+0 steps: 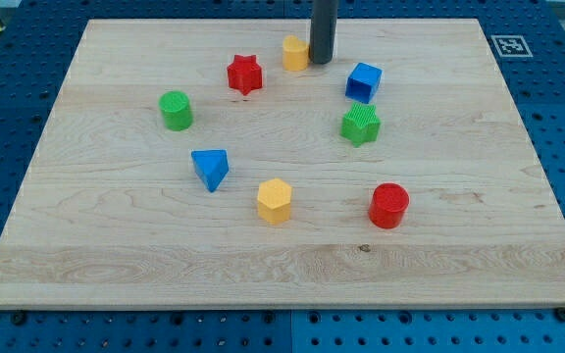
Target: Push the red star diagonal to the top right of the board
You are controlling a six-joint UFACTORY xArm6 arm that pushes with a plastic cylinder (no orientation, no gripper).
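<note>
standing just right of the yellow block (295, 52), my tip (321, 61) holds nothing, red star (245, 75) apart.

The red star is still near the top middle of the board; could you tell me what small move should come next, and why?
Probably bring my tip round to the red star's lower-left side: it now stands right of the yellow block, on the wrong side for pushing the star up-right.

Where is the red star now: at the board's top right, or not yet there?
Not yet there. The red star sits left of centre near the view's top; my tip is to its right, beside the yellow block.
</note>
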